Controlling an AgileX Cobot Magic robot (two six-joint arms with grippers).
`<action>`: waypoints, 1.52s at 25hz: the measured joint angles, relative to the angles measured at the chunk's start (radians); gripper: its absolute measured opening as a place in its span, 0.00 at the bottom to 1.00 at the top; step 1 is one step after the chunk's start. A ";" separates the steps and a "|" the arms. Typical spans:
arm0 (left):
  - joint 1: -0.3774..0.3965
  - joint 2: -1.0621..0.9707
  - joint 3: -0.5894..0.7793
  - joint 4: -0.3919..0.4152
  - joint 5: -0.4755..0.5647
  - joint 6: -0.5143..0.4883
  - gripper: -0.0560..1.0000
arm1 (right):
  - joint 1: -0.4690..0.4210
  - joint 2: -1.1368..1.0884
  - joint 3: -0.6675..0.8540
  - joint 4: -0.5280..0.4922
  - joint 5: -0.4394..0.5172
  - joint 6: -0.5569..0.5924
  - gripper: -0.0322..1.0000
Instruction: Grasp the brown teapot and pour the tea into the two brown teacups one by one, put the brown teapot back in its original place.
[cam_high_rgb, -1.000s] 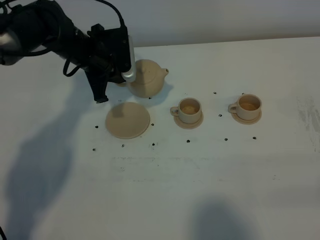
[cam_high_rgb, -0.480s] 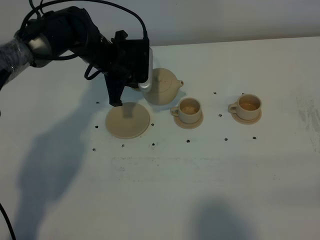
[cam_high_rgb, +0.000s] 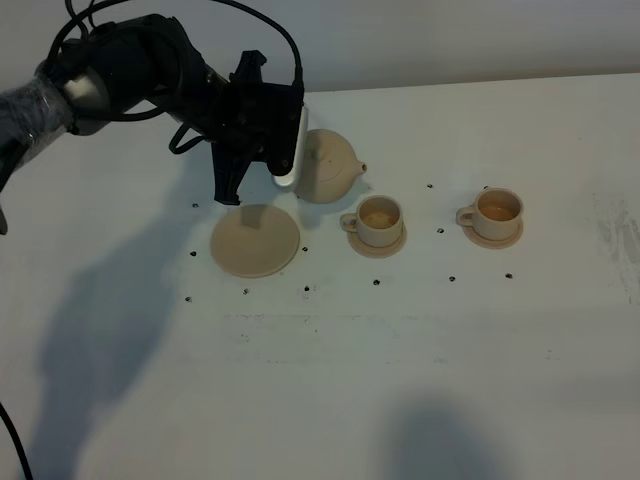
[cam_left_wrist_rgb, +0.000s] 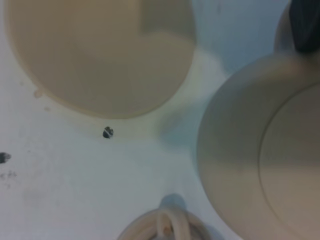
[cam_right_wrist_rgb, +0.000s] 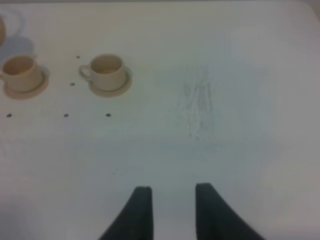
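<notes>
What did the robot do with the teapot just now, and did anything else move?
The left arm carried the teapot rightward, toward the nearer cup, and tipped its spout down; its jaws stayed shut on it. The far cup, the nearer cup and the big saucer stayed put.

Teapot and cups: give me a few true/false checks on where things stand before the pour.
1. The left gripper holds the brown teapot tipped. True.
2. The teapot rests on the large saucer plate. False: the large saucer plate is bare, and the teapot is held beside it.
3. Both teacups stand upright on small saucers. True: the nearer teacup and the farther teacup.
4. The spout is over the farther teacup. False: it is close by the nearer teacup.
</notes>
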 joint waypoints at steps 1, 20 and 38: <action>-0.003 0.000 0.000 0.000 -0.003 0.011 0.16 | 0.000 0.000 0.000 0.000 0.000 0.000 0.25; -0.021 0.000 0.000 0.029 -0.051 0.148 0.16 | 0.000 0.000 0.000 0.000 0.000 0.000 0.25; -0.042 0.000 0.000 0.047 -0.091 0.280 0.16 | 0.000 0.000 0.000 0.000 0.000 0.000 0.25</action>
